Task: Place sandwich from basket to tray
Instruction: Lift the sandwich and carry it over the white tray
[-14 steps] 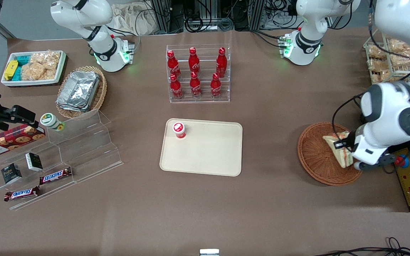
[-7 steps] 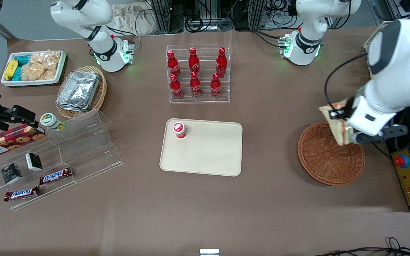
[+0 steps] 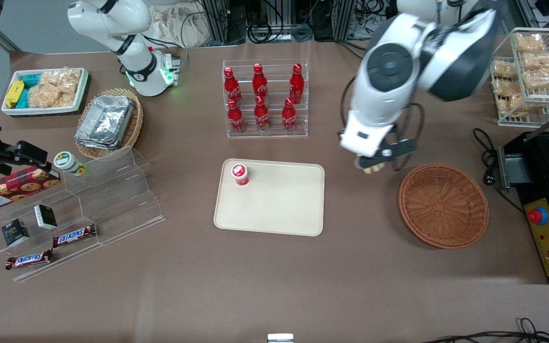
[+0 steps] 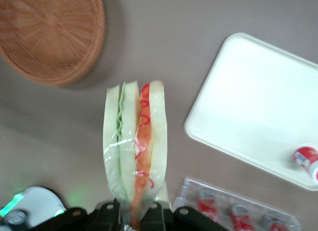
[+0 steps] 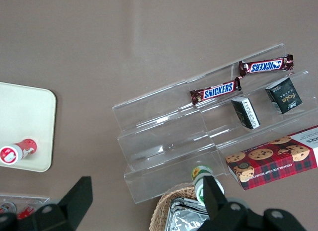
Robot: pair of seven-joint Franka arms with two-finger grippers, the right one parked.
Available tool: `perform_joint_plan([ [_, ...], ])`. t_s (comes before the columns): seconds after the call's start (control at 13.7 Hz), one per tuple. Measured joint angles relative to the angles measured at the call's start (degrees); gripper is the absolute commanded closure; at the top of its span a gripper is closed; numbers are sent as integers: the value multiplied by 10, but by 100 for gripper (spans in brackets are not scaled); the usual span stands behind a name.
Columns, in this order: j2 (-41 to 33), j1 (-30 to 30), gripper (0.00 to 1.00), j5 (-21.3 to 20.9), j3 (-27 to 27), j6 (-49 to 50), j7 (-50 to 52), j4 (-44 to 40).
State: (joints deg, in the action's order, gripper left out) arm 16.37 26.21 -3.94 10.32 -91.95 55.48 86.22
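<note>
Nearest the front camera, two Snickers bars [image 3: 50, 247] on the lowest steps of a clear acrylic riser [image 3: 88, 205], toward the parked arm's end of the counter [image 3: 274, 281]. Next up, two small dark boxes [image 3: 30, 224] on the same riser, then a red tartan cookie box [image 3: 12, 187] and a green-capped jar [image 3: 68, 163].

At mid-counter, a cream tray [image 3: 274, 205], bare save for a small red-capped bottle [image 3: 239, 174] standing in one corner. Toward the working arm's end, a round reddish-brown wicker basket [image 3: 442, 205], nothing in it.

Between tray and basket, raised above the brown counter: the hand [image 3: 373, 164], clamped on the sandwich [image 4: 135, 156] at one narrow end. In the wrist view, the sandwich seen edge-on and wrapped in clear film, white bread slices with a green stripe and a red-orange stripe between them. Sandwich clear of both basket [image 4: 49, 35] and tray [image 4: 258, 112], touching neither.

Farther off, a clear rack of six red Coca-Cola bottles [image 3: 262, 97]. Farther still, a pale wicker basket of foil containers [image 3: 107, 121], a white bin of snack packets [image 3: 45, 90], and a wire rack of bagged snacks [image 3: 527, 71].
</note>
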Motion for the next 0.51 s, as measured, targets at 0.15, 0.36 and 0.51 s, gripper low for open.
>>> perform_joint_plan([
  [0.15, 52, 26, 87, 0, 0, -55, 47, 2],
  [0.36, 140, 43, 87, 0, -1, -159, 98, 3],
  [0.51, 185, 53, 87, 0, -1, -210, 113, 3],
])
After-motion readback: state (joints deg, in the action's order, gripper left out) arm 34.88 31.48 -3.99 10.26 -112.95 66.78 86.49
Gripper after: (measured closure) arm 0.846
